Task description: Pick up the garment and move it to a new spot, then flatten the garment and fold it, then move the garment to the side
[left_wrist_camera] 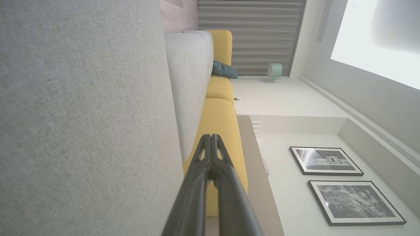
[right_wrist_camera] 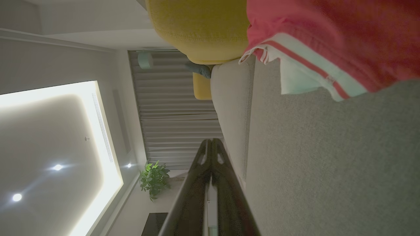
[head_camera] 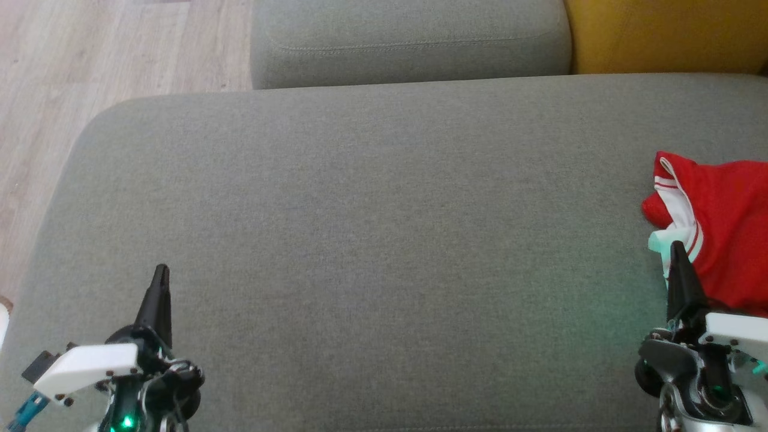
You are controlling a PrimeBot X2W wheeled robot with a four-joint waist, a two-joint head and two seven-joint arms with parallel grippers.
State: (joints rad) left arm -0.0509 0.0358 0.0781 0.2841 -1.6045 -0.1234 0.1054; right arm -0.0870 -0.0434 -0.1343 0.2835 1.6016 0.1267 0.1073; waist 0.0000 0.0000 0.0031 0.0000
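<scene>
The garment [head_camera: 720,228] is a red piece with white striped trim, lying crumpled at the right edge of the grey sofa seat [head_camera: 372,240]. My right gripper [head_camera: 678,247] is shut and empty, its tip just in front of the garment's white trim. In the right wrist view the garment [right_wrist_camera: 328,39] fills the upper right, ahead of the shut right gripper [right_wrist_camera: 211,141]. My left gripper [head_camera: 161,270] is shut and empty over the seat's lower left, far from the garment. The left wrist view shows the left gripper [left_wrist_camera: 210,137] with its fingers pressed together.
A grey back cushion [head_camera: 408,42] and a yellow cushion [head_camera: 666,33] border the seat's far side. Wooden floor [head_camera: 90,66] lies past the seat's left edge. Wide bare seat fabric stretches between the two grippers.
</scene>
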